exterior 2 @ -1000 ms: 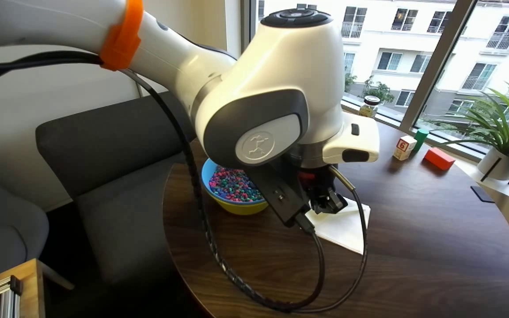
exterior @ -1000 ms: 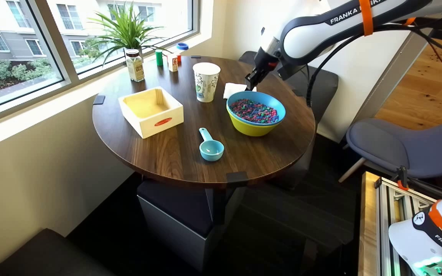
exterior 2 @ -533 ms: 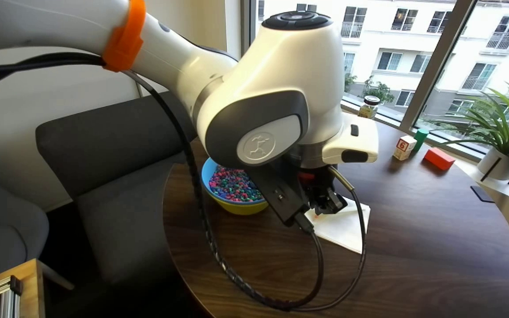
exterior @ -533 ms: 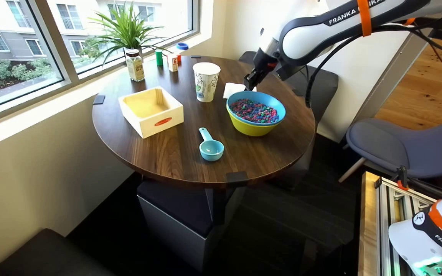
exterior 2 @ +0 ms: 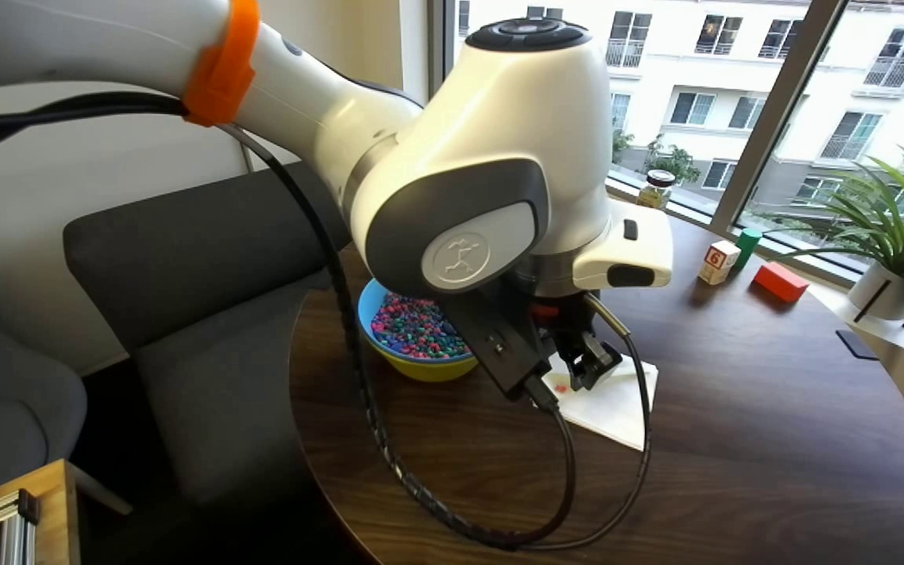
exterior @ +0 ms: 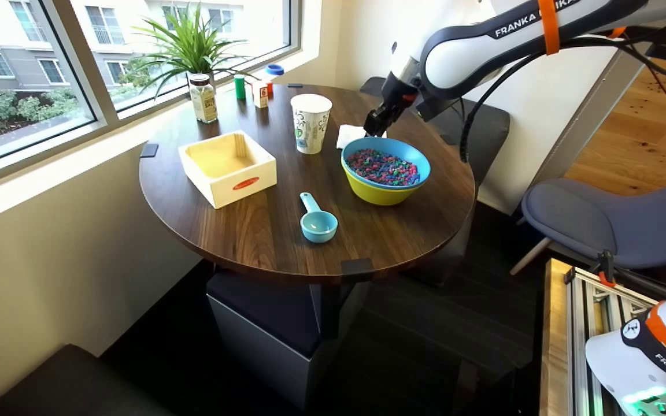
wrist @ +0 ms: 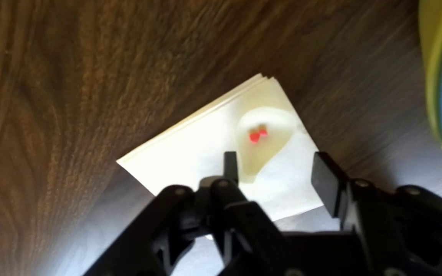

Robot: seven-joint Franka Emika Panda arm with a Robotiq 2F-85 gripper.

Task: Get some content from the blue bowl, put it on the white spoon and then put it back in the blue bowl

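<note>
On the table [exterior: 263, 231], in an exterior view, the wooden tray [exterior: 224, 192] stands left and the bowl [exterior: 382, 195] right, the heap of pieces [exterior: 382, 167] inside it. Between them, farther back, stands the paper cup [exterior: 310, 127]; in front, the measuring cup [exterior: 318, 225]. The seasoning jar [exterior: 203, 103] stands behind the tray, the napkins [exterior: 349, 136] behind the bowl. In the wrist view the spoon [wrist: 261, 151] lies on them, a few pieces [wrist: 254, 137] in it, the gripper [wrist: 276, 168] above.
</note>
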